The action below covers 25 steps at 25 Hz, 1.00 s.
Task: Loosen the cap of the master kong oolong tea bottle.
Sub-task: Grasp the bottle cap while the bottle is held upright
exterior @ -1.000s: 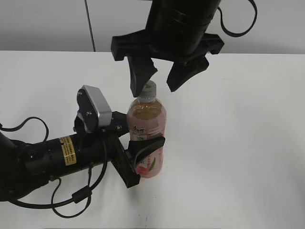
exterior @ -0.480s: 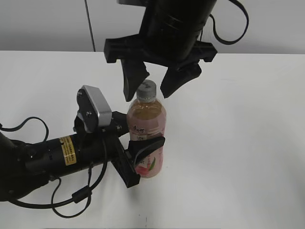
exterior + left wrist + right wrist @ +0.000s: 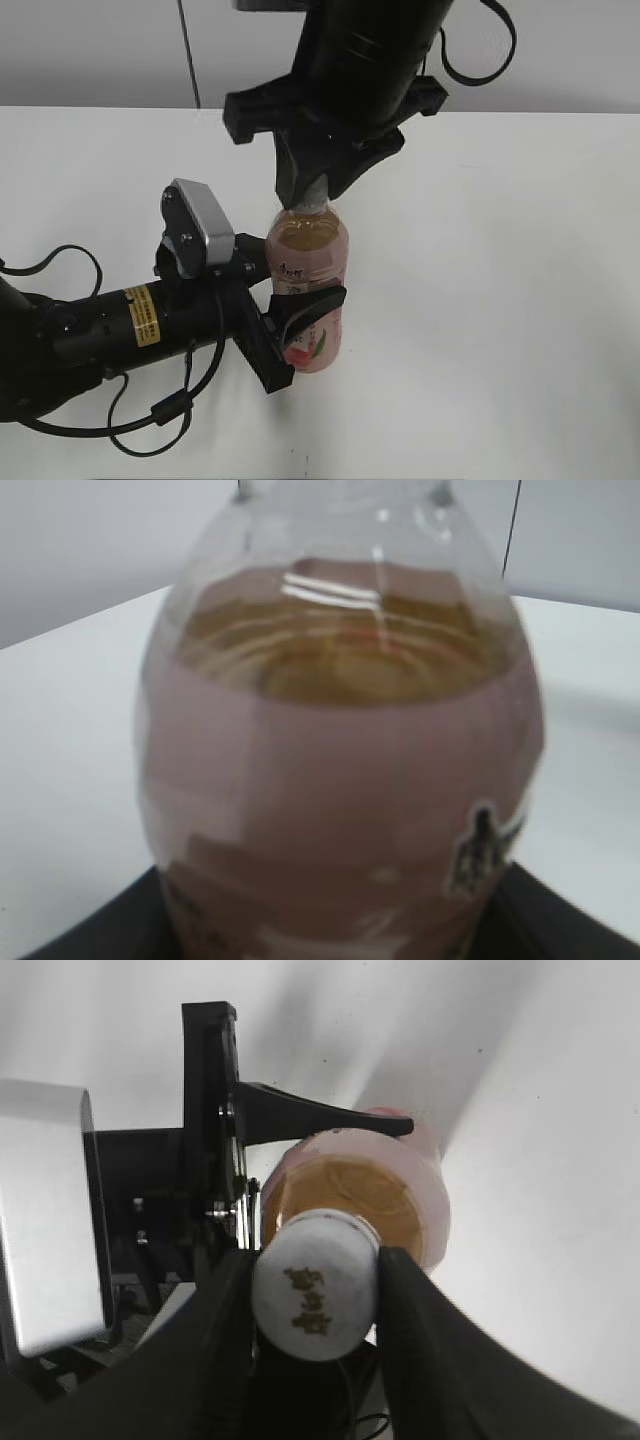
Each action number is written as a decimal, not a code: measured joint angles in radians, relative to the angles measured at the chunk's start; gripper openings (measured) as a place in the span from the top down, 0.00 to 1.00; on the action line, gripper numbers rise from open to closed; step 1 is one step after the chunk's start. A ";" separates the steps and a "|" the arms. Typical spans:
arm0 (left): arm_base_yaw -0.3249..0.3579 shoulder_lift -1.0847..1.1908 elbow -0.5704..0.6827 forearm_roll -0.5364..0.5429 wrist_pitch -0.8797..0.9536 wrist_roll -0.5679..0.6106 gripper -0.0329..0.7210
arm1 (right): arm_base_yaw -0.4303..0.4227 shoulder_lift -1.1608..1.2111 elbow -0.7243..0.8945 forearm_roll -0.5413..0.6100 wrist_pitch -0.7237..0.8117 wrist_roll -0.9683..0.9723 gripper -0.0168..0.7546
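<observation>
The master kong oolong tea bottle (image 3: 308,270) stands upright on the white table, amber tea inside and a pink label around it. My left gripper (image 3: 300,335) is shut on its lower body from the left. In the left wrist view the bottle (image 3: 340,780) fills the frame and the fingers show only as dark corners. My right gripper (image 3: 312,190) comes down from above and is shut on the cap, which its fingers partly hide in the exterior view. In the right wrist view the white cap (image 3: 314,1285) with its dark logo sits pinched between the two black fingers (image 3: 316,1305).
The white table (image 3: 500,300) stretches out to the right and front of the bottle. My left arm lies across the table's front left with its cables (image 3: 150,420). A grey wall runs behind the table.
My right gripper was open above the cap. It has come down and shut on the cap. The left gripper and bottle have not moved.
</observation>
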 joint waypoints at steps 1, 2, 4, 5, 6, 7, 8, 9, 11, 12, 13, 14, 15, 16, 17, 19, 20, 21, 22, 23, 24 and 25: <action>0.000 0.000 0.000 0.000 0.000 0.000 0.46 | 0.000 0.000 0.000 -0.001 -0.001 -0.046 0.61; 0.000 0.000 0.000 0.000 0.000 0.000 0.46 | 0.000 0.000 0.000 -0.001 -0.002 -0.108 0.61; 0.000 0.000 0.000 -0.001 0.000 0.000 0.46 | 0.000 0.001 0.000 -0.001 -0.002 -0.243 0.61; 0.000 0.000 0.000 -0.001 0.000 0.000 0.46 | 0.000 0.001 0.000 -0.001 -0.002 -0.336 0.61; 0.000 0.000 0.000 -0.001 0.000 0.000 0.46 | 0.000 0.001 0.000 -0.002 -0.002 -0.447 0.61; 0.000 0.000 0.000 -0.001 0.000 0.000 0.46 | 0.000 0.001 0.000 -0.005 -0.002 -0.575 0.61; 0.000 0.000 0.000 -0.001 0.000 0.000 0.46 | 0.000 0.001 0.000 -0.007 -0.003 -0.691 0.61; 0.000 0.000 0.000 -0.001 0.000 0.000 0.46 | 0.000 0.001 0.000 -0.008 -0.004 -0.839 0.62; 0.000 0.000 0.000 0.000 0.000 0.002 0.46 | 0.000 0.001 0.000 -0.009 -0.007 -1.104 0.62; 0.000 0.000 0.000 0.001 0.000 0.003 0.46 | 0.000 0.001 0.000 -0.009 -0.007 -1.222 0.62; 0.000 0.000 0.000 0.002 0.000 0.004 0.46 | 0.000 0.001 0.000 -0.009 -0.007 -1.312 0.62; 0.000 0.000 0.000 0.002 0.000 0.004 0.46 | 0.000 0.001 0.000 -0.009 -0.009 -1.373 0.62; 0.000 0.000 0.000 0.002 0.000 0.004 0.46 | 0.000 0.001 0.000 -0.007 -0.009 -1.404 0.62; 0.000 0.000 0.000 0.002 -0.001 0.004 0.46 | 0.000 0.001 0.000 -0.007 -0.010 -1.428 0.62; 0.000 0.000 0.000 0.002 -0.001 0.004 0.46 | 0.000 0.001 0.000 -0.006 -0.010 -1.442 0.62; 0.000 0.000 0.000 0.002 -0.001 0.004 0.46 | 0.000 0.001 0.000 -0.005 -0.010 -1.455 0.62; 0.000 0.000 0.000 0.002 -0.001 0.004 0.46 | -0.001 0.001 0.000 -0.004 -0.010 -1.457 0.62; 0.000 0.000 0.000 0.002 -0.001 0.004 0.46 | -0.001 0.001 0.000 -0.003 -0.010 -1.458 0.62; 0.000 0.000 0.001 0.002 -0.001 0.004 0.46 | -0.001 0.001 0.000 -0.003 -0.010 -1.458 0.62; 0.000 0.000 0.001 0.002 -0.002 0.004 0.46 | -0.001 0.001 0.000 -0.002 -0.010 -1.458 0.62; 0.000 0.000 0.001 0.002 -0.002 0.004 0.46 | -0.001 0.001 0.000 0.000 -0.010 -1.457 0.62; 0.000 0.000 0.001 0.002 -0.002 0.004 0.46 | -0.001 0.001 0.000 0.003 -0.010 -1.456 0.60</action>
